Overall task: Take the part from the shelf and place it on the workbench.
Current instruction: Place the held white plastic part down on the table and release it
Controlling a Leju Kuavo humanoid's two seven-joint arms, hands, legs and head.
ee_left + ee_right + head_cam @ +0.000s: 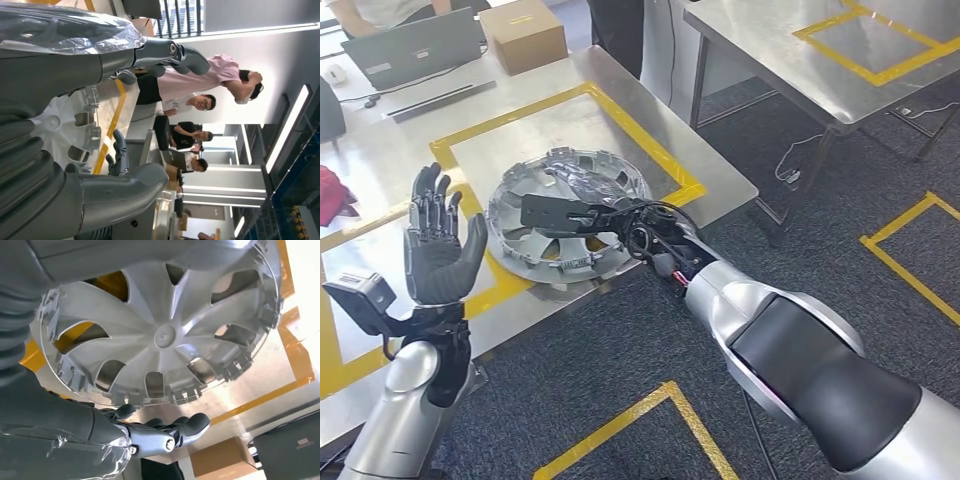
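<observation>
The part is a silver wheel cover (561, 215) lying on the steel workbench (388, 170), its near rim over the yellow tape of a marked rectangle (637, 130). My right hand (584, 195) reaches over its top with the fingers stretched out flat. In the right wrist view the cover's spoked face (162, 335) is close up, and the fingers sit a little off its rim. My left hand (433, 245) is raised left of the cover, upright, fingers spread and holding nothing. In the left wrist view the cover (64, 130) shows between that hand's fingers (113, 50) and thumb (124, 187).
A laptop (410, 45) and a cardboard box (524, 35) sit on the workbench's far side, and a red cloth lies at its left. A second steel table (810, 50) stands at the right. Yellow tape marks the dark carpet (622, 420). People (203, 102) stand beyond the bench.
</observation>
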